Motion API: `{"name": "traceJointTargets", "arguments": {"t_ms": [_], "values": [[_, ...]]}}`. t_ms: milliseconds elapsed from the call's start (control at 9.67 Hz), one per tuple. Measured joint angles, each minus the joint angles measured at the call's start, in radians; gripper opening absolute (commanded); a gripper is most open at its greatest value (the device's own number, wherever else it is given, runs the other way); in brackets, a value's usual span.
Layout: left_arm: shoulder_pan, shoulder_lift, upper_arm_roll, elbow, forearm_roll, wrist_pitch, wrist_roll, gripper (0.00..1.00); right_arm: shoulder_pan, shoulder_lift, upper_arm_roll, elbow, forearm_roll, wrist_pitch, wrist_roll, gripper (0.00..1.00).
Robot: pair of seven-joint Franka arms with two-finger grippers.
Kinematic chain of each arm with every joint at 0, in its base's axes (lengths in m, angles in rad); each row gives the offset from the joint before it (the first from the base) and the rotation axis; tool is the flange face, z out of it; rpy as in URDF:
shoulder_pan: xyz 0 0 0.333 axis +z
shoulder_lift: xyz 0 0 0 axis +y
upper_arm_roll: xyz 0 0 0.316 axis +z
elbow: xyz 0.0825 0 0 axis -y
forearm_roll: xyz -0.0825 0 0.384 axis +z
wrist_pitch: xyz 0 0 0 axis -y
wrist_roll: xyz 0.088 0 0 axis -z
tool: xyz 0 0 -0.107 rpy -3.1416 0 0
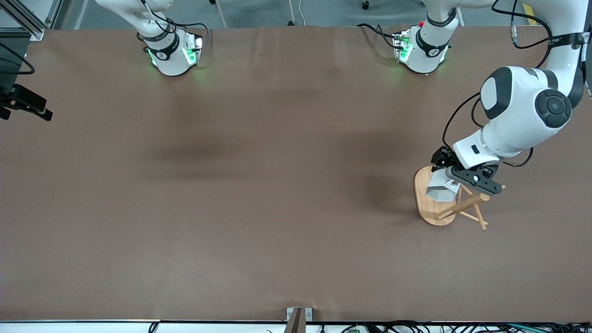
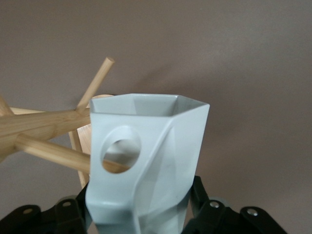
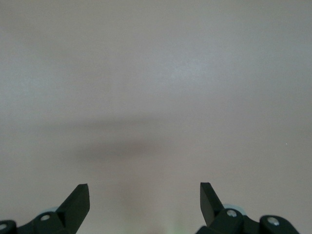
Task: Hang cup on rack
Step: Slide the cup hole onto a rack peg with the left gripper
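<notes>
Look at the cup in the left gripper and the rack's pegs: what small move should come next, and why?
Probably ease the cup further along the peg, which already shows through its handle hole, toward the rack post. The left gripper is shut on it; the right gripper waits open.

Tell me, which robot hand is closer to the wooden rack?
The left one. The left gripper is right over the rack, holding the white cup against a peg. The right gripper waits open over bare table, away from the rack.
</notes>
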Motion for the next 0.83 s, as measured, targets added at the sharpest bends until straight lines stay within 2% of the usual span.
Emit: {"name": "traceJointTargets", "arguments": {"t_ms": [517, 621, 724, 828], "values": [[-0.001, 0.011, 0.014, 0.001, 0.0, 0.023, 0.023, 0.04, 0.0, 0.0, 0.004, 0.0, 0.0, 0.0, 0.0, 1.0], [-0.001, 0.017, 0.015, 0.001, 0.0, 0.032, 0.023, 0.24, 0.0, 0.0, 0.005, 0.0, 0.0, 0.0, 0.0, 1.0], [-0.001, 0.021, 0.018, 0.002, 0.0, 0.038, 0.023, 0.96, 0.0, 0.0, 0.005, 0.0, 0.0, 0.0, 0.0, 1.0], [-0.001, 0.023, 0.02, 0.006, 0.0, 0.04, 0.023, 1.0, 0.0, 0.0, 0.005, 0.0, 0.0, 0.0, 0.0, 1.0]]}}
